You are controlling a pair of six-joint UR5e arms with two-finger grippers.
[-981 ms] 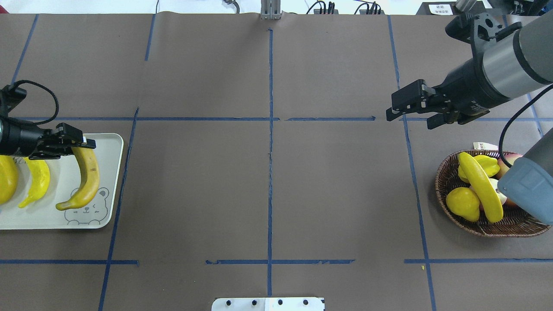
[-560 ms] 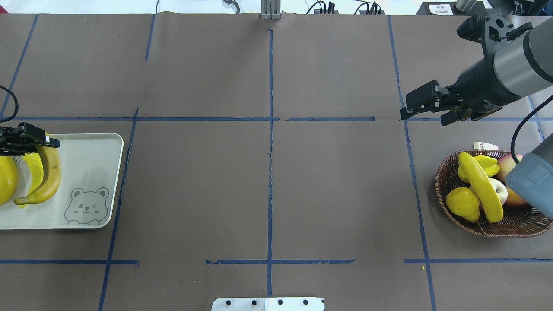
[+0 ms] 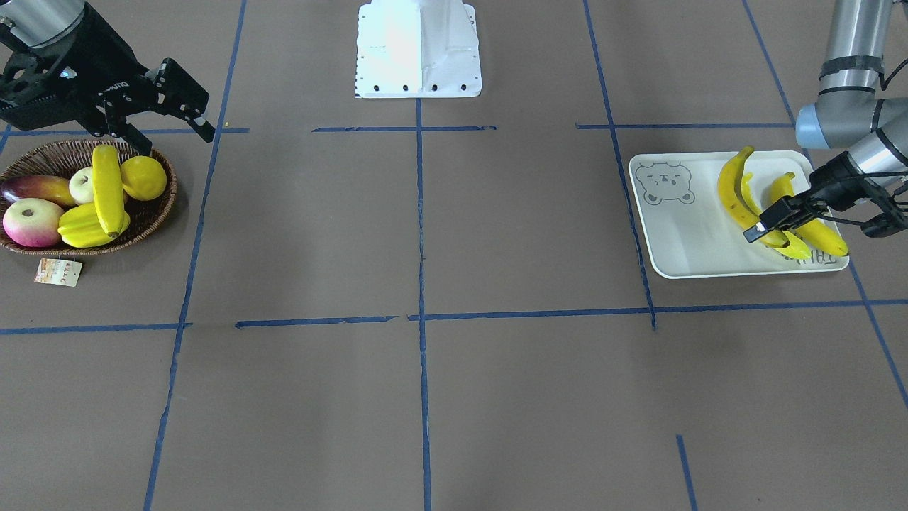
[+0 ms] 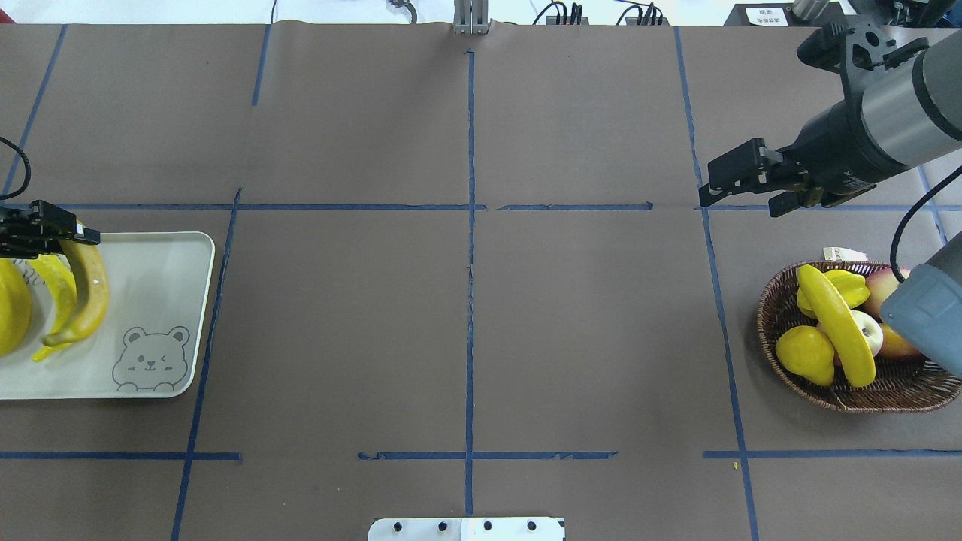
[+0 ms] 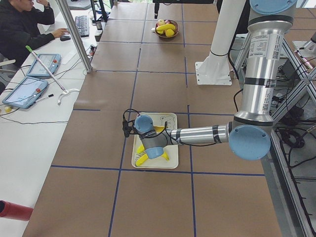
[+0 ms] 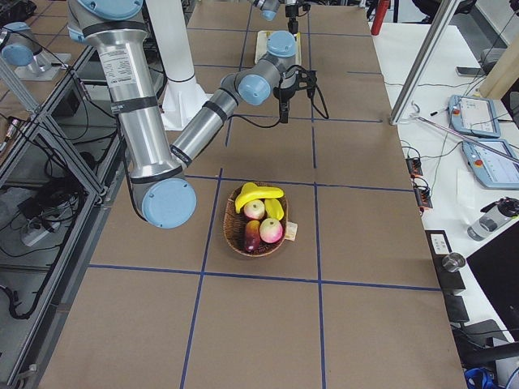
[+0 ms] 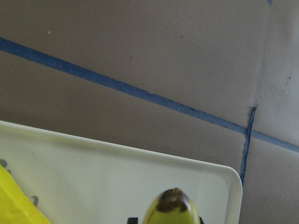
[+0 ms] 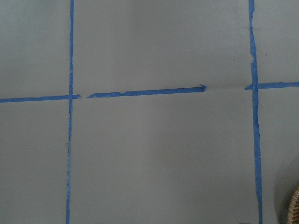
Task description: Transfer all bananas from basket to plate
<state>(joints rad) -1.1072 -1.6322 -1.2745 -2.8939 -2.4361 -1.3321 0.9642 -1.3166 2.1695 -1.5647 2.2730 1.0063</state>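
In the front-facing view the left gripper (image 3: pixel 760 231) pinched the blossom end of one banana (image 3: pixel 729 186) over the plate (image 3: pixel 681 238). That fruit overlapped one of two other bananas (image 3: pixel 826 241) lying on the side away from the bear drawing (image 3: pixel 663 183). The right gripper (image 3: pixel 177 138) hung spread and empty near the basket (image 3: pixel 152 213), where the fourth banana (image 3: pixel 108 186) lay on top of a lemon (image 3: pixel 144 177) and other fruit. Overhead, the left gripper sat at the view's left edge, clamped on the banana's upper end, and the right one stood open, with the right arm's elbow covering part of the basket. From the left end, the near arm's wrist hid the grip; yellow showed beneath it on the plate, and the basket stood far down the table (image 5: pixel 158 94). From the right end, the basket sat near with its banana uppermost, the near arm reached past it, and the plate was small at the back. The left wrist camera caught the held banana's dark tip between the fingers, the plate's corner under it and blue tape (image 7: pixel 119 85) beyond. The right wrist camera showed only table, tape and a sliver of basket rim in the lower right corner.
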